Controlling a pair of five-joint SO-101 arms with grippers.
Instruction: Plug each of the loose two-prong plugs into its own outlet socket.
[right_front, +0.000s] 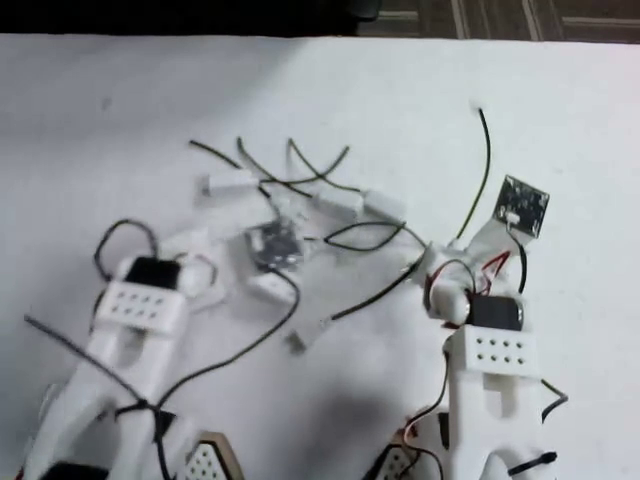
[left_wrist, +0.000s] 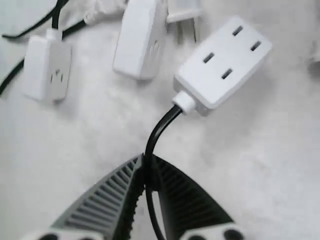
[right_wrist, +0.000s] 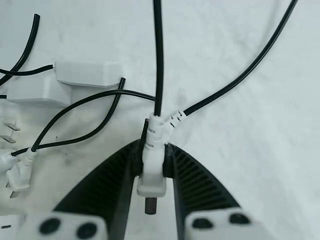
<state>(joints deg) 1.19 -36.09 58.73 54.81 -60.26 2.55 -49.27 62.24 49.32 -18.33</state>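
Overhead, your table (right_front: 120, 120) carries tangled black cords (right_front: 360, 236) and at least four white blocks, clustered between both arms, presumably so either can reach them.

Left wrist view: your left gripper (left_wrist: 148, 164) is pinched shut on one cord (left_wrist: 156, 131) just behind a two-outlet socket (left_wrist: 222, 62), likely to steady it. Two other sockets (left_wrist: 47, 67) and one loose plug (left_wrist: 184, 17) lie near.

Right wrist view: your right gripper (right_wrist: 152, 150) is clamped on one held plug (right_wrist: 151, 177), likely for carrying. A second plug (right_wrist: 17, 172) lies right against it.
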